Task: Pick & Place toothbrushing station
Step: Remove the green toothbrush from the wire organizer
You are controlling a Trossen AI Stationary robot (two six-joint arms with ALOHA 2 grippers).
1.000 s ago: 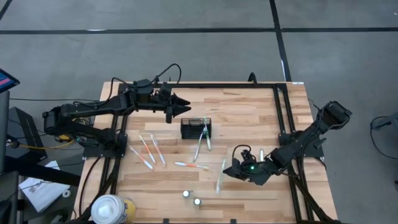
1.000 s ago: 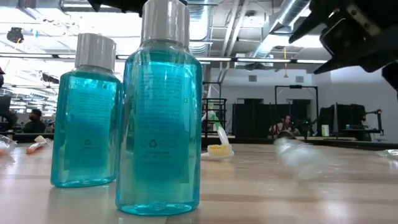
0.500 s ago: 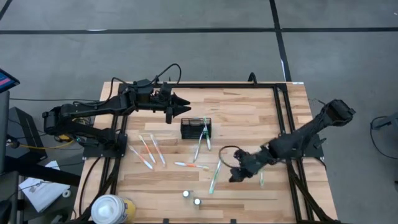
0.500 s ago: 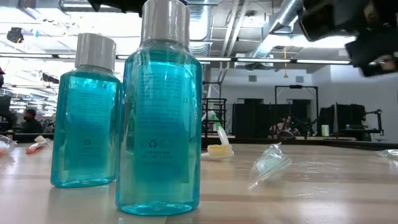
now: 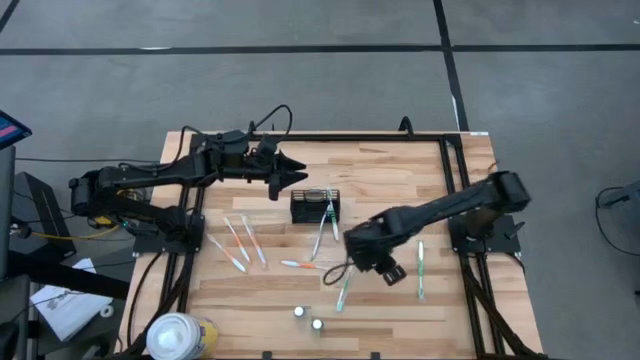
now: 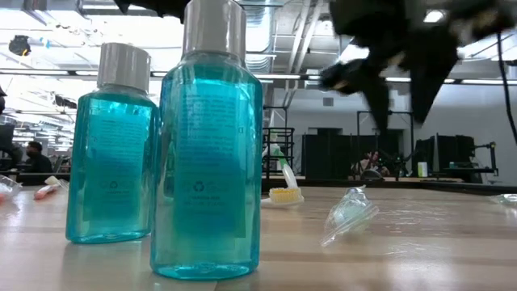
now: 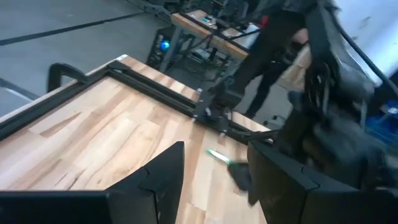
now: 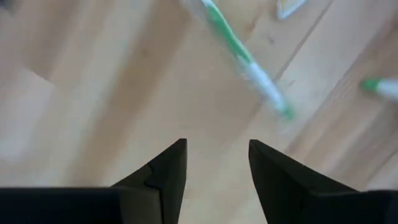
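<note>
Nearest the table's front edge stand two blue bottles (image 6: 206, 162), and at its front left corner sits a white-and-yellow container (image 5: 178, 335). Just behind the bottles a green toothbrush (image 5: 344, 290) lies on the wood, and the right gripper (image 5: 372, 258) hovers over the middle of the table beside it, jaws parted and holding nothing. Loose orange toothbrushes (image 5: 238, 243) lie toward the left edge. Farther back, the black mesh holder (image 5: 314, 206) stands near the centre. Beyond it, near the back edge, the left gripper (image 5: 293, 176) hangs with its jaws apart, empty.
</note>
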